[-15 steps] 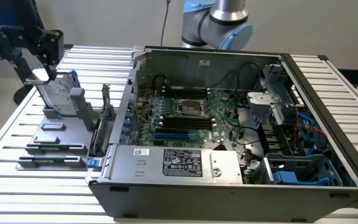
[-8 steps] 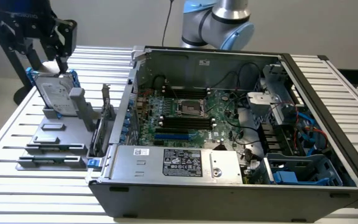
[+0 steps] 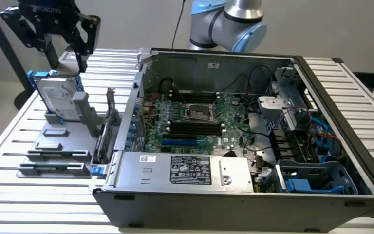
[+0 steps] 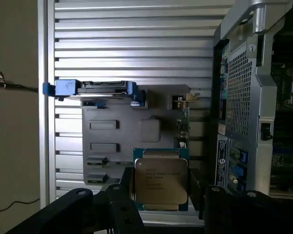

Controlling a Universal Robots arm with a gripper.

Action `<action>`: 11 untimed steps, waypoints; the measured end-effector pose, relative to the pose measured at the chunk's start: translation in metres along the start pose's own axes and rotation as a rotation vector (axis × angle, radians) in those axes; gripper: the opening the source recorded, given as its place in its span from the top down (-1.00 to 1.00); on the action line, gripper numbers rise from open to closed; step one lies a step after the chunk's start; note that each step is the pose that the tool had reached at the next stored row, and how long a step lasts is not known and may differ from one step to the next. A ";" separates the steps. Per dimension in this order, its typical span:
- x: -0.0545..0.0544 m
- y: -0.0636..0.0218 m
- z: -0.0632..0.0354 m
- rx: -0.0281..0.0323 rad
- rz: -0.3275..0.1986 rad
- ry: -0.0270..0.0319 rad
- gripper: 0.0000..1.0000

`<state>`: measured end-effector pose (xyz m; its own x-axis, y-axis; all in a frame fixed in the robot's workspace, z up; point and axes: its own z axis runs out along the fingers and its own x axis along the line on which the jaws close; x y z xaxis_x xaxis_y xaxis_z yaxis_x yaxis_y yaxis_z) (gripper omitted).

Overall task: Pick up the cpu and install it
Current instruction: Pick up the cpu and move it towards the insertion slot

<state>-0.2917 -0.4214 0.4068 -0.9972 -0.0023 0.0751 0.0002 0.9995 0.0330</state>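
Two fingers (image 4: 126,187) clamp the square, silver-topped cpu (image 4: 160,183).

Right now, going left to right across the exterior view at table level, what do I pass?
hard drive → upright card → chip socket → blue plastic cage

a slatted white metal desk (image 3: 343,87) stands under soft, even light, with a plain pale grey wall (image 3: 128,24) behind the desk and a beige floor (image 4: 12,146) beside the desk, crossed by a thin dark cable (image 4: 14,87).
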 end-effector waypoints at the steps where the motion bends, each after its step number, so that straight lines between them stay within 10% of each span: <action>1: -0.004 0.0000 -0.0012 -0.0001 0.000 0.0010 -0.09; 11: -0.049 0.0002 -0.0091 -0.0001 0.000 0.0057 -0.09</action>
<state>-0.2417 -0.4214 0.4121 -0.9967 -0.0023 0.0808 0.0004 0.9995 0.0331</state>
